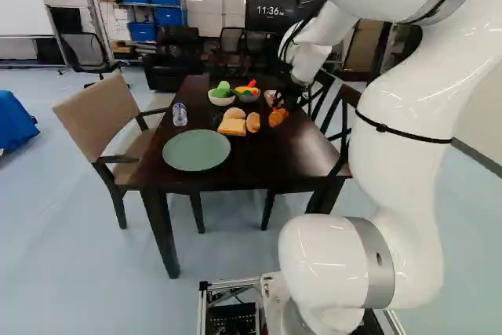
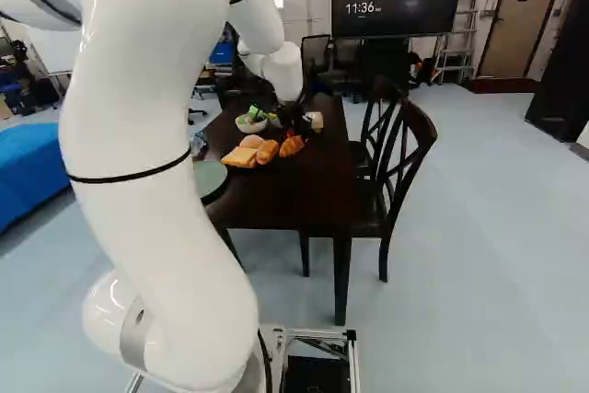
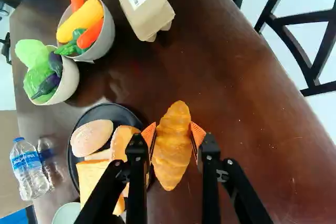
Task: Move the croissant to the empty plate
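Two-finger gripper [image 1: 292, 98]: part spread, pinching the croissant [image 3: 172, 145] from both sides, orange pads [image 3: 149, 139] against its flanks.
Grip: about mid-length, both croissant ends reaching past the pads.
Croissant: between the fingers of the gripper [image 3: 174, 132] in wrist view, far end pointing ahead, near end back toward the wrist. Over or on the dark table [image 3: 247, 129]; can't tell which.
Black plate [image 3: 106, 109]: just beside the croissant, bearing a round bun [image 3: 92, 137], bread slices [image 3: 92, 174] and a long roll [image 3: 123, 141]. Rim partly behind one finger.
Green plate [image 1: 197, 151]: well apart from croissant, other side of the bread. Whole in left base view, part hidden by the arm in right base view, only an edge in wrist view.
Egg carton [image 3: 144, 3]: ahead of gripper; printed label readable as a label only in wrist view.
Bowls: one with corn [image 3: 80, 20] and carrots, one with lettuce and eggplants [image 3: 48, 83]; contents clearest in wrist view.
Bottle [image 1: 180, 114]: upright near green plate.
Tan chair [image 1: 98, 119]: whole in left base view only.
Ladder [image 2: 460, 43], door [image 2: 523, 16]: clearest in right base view.
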Tool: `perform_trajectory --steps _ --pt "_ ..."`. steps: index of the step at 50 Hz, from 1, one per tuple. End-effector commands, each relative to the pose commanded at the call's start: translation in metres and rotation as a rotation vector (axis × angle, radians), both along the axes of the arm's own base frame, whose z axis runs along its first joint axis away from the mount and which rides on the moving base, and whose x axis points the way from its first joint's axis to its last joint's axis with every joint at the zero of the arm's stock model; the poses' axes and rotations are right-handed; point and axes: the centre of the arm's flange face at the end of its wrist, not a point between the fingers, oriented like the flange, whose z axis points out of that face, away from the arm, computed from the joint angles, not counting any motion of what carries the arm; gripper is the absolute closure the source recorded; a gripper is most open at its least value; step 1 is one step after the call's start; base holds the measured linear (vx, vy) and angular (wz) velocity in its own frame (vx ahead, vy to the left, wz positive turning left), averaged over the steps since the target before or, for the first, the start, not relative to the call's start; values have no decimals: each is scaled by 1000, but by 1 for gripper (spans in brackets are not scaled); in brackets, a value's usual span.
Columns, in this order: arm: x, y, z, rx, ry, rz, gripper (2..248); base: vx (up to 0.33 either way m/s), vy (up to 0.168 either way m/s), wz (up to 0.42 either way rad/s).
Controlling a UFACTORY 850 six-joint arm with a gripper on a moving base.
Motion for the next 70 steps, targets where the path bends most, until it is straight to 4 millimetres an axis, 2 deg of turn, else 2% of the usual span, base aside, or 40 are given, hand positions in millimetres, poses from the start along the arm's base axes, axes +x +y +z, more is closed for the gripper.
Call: perform_trajectory --steps 16,43,70 --pt "-7 6 21 -6 -36 9 141 0 0 0" --pt "-17 52 55 -13 -98 90 141 0 0 0" --pt "-15 99 55 -9 -99 178 141 0 0 0"
